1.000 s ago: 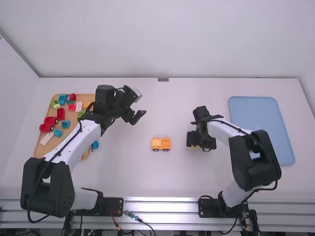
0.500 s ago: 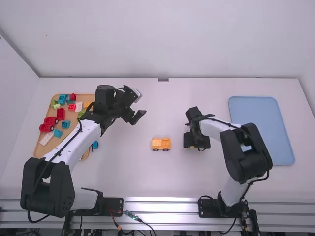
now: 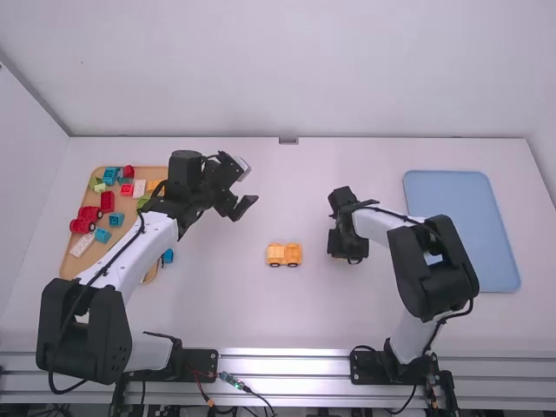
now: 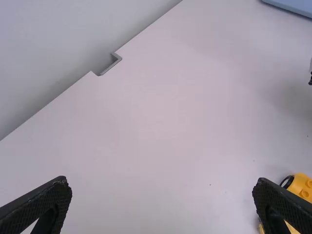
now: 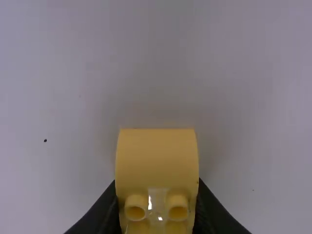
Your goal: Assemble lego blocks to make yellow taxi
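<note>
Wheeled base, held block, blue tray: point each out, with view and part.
Wheeled base (image 3: 294,252): high view, on its yellow body above a wheel.
Held block (image 5: 157,158): right wrist view, on its smooth rounded face.
Blue tray (image 3: 452,195): high view, on its bare floor.

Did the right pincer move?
Yes, the right pincer moved a little, away from the blue tray and toward the yellow car.

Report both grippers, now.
Left gripper: open, holding nothing.
Right gripper: closed on a yellow block with a curved face and studs.
</note>
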`<act>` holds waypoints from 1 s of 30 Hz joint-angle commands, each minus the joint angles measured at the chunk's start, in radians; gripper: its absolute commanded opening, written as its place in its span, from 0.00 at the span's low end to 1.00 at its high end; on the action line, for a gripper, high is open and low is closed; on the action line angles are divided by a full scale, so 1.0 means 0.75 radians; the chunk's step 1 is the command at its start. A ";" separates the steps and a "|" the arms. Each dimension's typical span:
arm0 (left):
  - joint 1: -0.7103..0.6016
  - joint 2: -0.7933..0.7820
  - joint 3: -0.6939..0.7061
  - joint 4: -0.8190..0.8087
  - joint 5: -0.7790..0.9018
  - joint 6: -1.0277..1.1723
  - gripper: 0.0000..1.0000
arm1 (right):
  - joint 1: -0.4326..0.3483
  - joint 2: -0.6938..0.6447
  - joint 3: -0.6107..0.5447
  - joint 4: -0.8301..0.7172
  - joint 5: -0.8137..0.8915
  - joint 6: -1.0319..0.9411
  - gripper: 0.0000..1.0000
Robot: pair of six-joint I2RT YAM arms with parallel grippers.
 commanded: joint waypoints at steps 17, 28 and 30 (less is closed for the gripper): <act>0.002 -0.023 -0.010 -0.002 0.009 -0.012 0.99 | -0.014 0.025 0.020 -0.039 -0.093 1.795 0.00; 0.002 -0.023 -0.010 -0.003 0.013 -0.013 0.99 | -0.013 0.025 0.020 0.053 -0.102 1.904 0.35; 0.002 -0.023 -0.010 -0.003 0.012 -0.012 0.99 | -0.013 0.025 0.020 0.051 -0.096 1.904 0.51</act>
